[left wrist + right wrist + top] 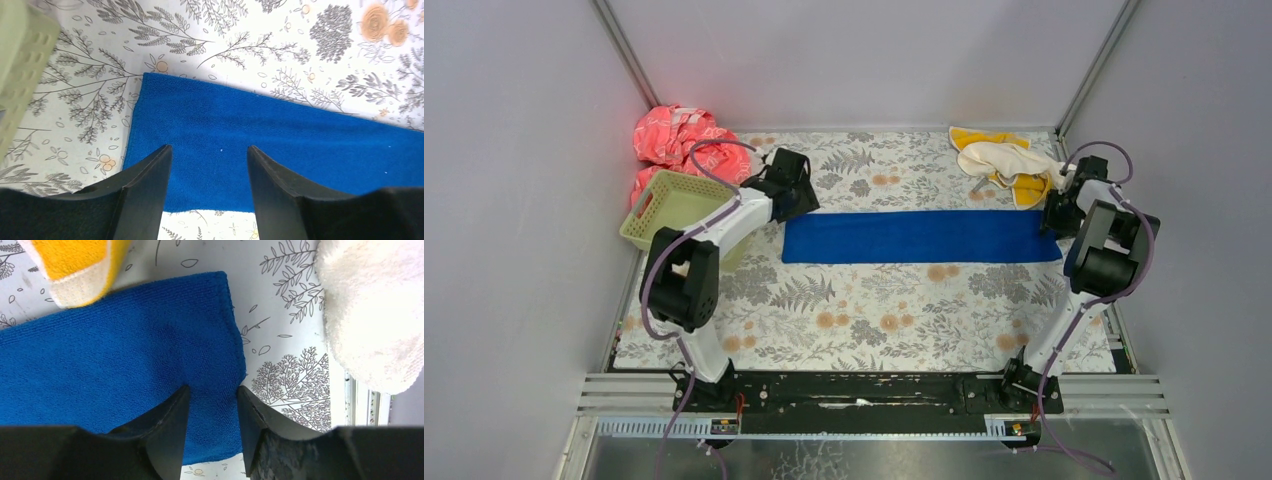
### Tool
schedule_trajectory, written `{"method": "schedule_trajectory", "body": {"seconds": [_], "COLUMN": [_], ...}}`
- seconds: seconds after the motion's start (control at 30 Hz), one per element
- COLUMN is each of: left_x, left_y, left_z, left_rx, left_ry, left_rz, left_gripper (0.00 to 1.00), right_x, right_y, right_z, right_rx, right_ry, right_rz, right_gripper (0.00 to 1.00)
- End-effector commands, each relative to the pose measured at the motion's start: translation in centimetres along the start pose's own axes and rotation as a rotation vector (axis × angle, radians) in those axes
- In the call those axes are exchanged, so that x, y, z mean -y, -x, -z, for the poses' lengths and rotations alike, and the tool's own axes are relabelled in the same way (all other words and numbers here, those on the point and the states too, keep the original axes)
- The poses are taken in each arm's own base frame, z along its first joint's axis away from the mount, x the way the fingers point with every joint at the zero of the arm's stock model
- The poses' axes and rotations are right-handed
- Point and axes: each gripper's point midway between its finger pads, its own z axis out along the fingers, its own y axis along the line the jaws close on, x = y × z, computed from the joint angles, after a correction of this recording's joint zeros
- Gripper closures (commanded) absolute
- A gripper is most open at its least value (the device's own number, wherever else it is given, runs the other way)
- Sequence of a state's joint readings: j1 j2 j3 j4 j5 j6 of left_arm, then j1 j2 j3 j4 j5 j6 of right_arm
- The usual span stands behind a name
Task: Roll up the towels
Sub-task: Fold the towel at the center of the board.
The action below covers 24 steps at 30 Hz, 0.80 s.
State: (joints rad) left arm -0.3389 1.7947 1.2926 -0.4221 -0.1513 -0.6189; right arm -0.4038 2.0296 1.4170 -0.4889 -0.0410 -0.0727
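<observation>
Blue towel [921, 237] flat, stretched across mid table [864, 310]. L pincer [209, 150] released over its left end, R pincer [213, 390] released over right end. Cream towel [994, 157] & yellow towel [1029, 187] heaped far-right corner.

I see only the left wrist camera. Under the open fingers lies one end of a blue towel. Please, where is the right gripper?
Observer: The right gripper hangs over the opposite short end of the blue towel, near its corner, jaws apart.
Operator: Thank you. And the other towels, are they rolled?
Observer: No. The cream-white towel lies crumpled on top of the yellow-orange towel, both loose, just behind that right end.
</observation>
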Motion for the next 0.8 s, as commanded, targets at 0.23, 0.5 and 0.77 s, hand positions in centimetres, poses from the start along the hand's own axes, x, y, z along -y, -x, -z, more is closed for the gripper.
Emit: {"method": "schedule_trajectory", "body": {"seconds": [0.23, 0.5, 0.77], "left_x": [-1.6, -6.4, -7.8], "left_y": [3.7, 5.2, 4.2], "left_z": [6.3, 9.6, 10.2], "left_rx": [0.091, 0.126, 0.121], "left_ry": [0.015, 0.03, 0.008], "left_rz": [-0.098, -0.082, -0.075], "left_gripper": [0.41, 0.38, 0.29], "right_x": [-0.5, 5.6, 3.6], "right_y": [-5.7, 2.7, 7.1], "right_z": [-2.9, 4.4, 12.8], "right_rx": [-0.162, 0.07, 0.246], "right_ry": [-0.018, -0.383, -0.418], "right_rz": [0.09, 0.039, -0.044], "right_gripper": [0.86, 1.0, 1.0]}}
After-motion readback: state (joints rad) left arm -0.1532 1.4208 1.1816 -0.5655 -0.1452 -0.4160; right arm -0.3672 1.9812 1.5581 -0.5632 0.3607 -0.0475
